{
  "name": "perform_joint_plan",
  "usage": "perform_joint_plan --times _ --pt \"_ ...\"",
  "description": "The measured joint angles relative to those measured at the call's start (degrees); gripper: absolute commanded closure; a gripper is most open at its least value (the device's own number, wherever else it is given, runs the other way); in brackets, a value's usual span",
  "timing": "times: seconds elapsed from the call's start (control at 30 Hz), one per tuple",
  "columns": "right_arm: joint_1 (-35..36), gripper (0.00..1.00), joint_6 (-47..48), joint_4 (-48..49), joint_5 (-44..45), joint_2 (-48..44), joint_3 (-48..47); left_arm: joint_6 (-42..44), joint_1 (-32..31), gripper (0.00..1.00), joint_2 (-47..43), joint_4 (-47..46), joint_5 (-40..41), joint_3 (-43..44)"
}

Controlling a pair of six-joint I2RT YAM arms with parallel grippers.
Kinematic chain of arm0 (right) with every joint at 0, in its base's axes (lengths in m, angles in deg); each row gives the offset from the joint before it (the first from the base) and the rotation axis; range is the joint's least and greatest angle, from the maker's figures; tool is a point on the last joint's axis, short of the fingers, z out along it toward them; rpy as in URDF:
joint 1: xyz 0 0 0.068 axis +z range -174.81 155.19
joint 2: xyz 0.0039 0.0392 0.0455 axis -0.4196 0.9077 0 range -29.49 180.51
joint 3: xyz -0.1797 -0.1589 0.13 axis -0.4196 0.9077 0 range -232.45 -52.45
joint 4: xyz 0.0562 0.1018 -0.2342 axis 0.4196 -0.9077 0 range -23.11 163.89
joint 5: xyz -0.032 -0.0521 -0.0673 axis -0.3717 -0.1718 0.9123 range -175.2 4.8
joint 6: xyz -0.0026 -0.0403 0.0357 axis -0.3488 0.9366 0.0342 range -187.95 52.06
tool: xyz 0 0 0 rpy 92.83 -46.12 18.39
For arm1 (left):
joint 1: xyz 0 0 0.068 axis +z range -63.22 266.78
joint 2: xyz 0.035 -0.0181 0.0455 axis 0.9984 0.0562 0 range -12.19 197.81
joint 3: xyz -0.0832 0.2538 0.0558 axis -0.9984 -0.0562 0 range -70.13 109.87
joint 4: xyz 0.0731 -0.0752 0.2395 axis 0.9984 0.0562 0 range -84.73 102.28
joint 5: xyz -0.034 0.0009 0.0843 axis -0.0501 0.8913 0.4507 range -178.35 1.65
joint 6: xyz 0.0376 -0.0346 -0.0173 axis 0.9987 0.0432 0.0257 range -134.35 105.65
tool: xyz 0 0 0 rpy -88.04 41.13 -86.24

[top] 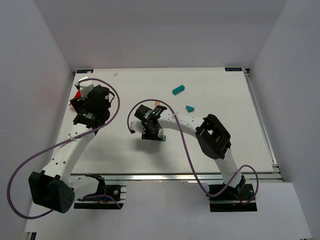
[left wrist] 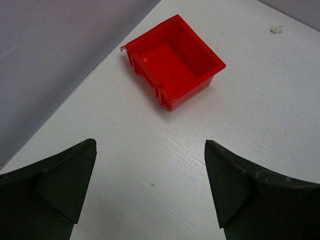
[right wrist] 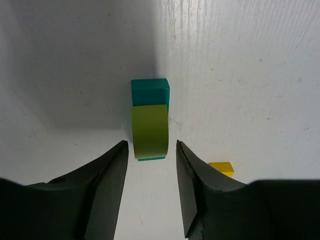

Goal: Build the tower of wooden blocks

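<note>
Left arm (top: pixel 70 145) stretched forward, left gripper (left wrist: pixel 149 150) jaws wide apart. Right arm (top: pixel 212 135) bent toward centre, right gripper (right wrist: pixel 150 150) pointing down, jaws slightly parted.

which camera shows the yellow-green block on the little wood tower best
The right wrist view: the yellow-green wooden block sits mid-frame on a teal wooden block, between the open tips of the right claw. From the top view that claw covers it. The left wrist view shows only a red plastic bin.
</note>
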Motion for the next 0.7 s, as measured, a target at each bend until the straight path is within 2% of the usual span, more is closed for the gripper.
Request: perform_joint_plan --times 0.13,0.17,0.2,0.23,0.6,0.7 --pt "0.0 0.4 0.02 0.02 0.17 0.0 0.0 0.0 -0.07 0.02 0.0 0.0 -0.37 0.0" --pt "0.0 0.29 0.09 0.02 0.17 0.0 0.0 0.0 -0.07 0.02 0.0 0.0 -0.46 0.0" --pt "0.0 0.26 -0.04 0.04 0.17 0.0 0.0 0.0 -0.07 0.02 0.0 0.0 -0.59 0.0" --pt "0.0 0.12 0.13 0.09 0.2 0.0 0.0 0.0 -0.07 0.02 0.0 0.0 -0.7 0.0" --pt "-0.17 0.11 0.48 2.23 0.79 -0.83 -0.2 0.0 -0.07 0.02 -0.09 0.0 -1.27 0.0" --pt "-1.01 0.11 -1.62 8.13 3.82 -5.18 2.6 0.02 0.04 0.02 -0.33 -0.04 -2.08 0.0"
